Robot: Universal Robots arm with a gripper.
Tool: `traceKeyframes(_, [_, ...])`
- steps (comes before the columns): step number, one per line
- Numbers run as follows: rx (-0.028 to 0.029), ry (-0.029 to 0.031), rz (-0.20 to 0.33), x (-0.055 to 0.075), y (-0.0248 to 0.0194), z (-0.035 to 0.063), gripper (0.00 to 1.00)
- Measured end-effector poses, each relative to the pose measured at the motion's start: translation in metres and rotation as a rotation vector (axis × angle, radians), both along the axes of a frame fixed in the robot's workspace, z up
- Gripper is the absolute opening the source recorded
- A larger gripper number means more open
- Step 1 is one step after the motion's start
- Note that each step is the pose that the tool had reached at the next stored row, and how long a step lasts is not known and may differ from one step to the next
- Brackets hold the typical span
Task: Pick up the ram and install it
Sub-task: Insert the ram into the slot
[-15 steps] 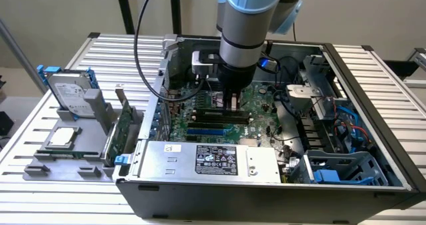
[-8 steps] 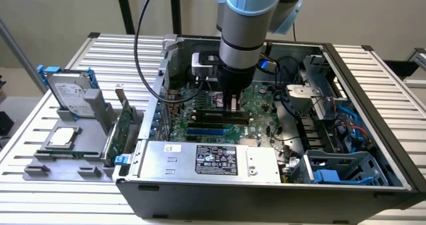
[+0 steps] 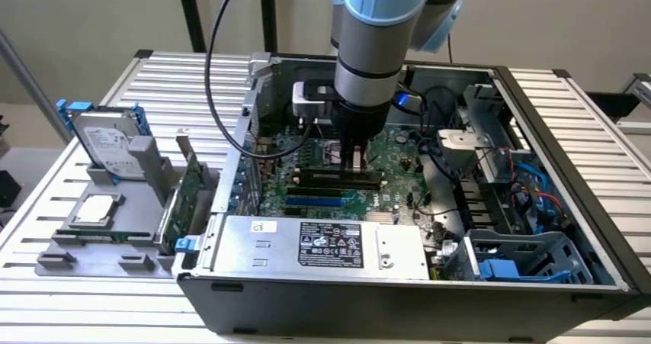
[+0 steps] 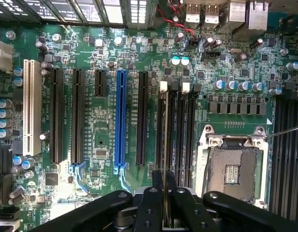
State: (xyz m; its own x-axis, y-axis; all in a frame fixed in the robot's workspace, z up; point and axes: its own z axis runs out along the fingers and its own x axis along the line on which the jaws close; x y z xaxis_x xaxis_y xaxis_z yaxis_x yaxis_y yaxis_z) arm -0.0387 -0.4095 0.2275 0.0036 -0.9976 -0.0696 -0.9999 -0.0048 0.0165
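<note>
Left on your exterior view: hard drive (image 3: 102,138), processor chip (image 3: 94,210) on the grey holder (image 3: 61,256). Inside the open case (image 3: 407,298), the gripper (image 3: 356,165) clenches the ram (image 4: 166,159) edge-on over the motherboard (image 4: 100,145) memory slots (image 4: 180,135); your wrist view adds the empty CPU socket (image 4: 233,166).

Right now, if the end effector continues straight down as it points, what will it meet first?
Probably the memory slots on the motherboard: the end effector, holding the ram edge-on, is directly above them. Exact depth is unclear.

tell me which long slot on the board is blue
The blue slot, the single one among the black slots, beside the white slot further off.
</note>
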Motion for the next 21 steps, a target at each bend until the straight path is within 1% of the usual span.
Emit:
traceKeyframes(6, [-0.0054, -0.0009, 0.000, -0.0003, 0.0000, -0.0003, 0.00])
traceKeyframes(9, [-0.0068, -0.0013, 0.000, -0.0005, 0.0000, -0.0008, 0.00])
traceKeyframes(21, [-0.0072, -0.0035, 0.000, -0.0013, 0.0000, -0.0025, 0.00])
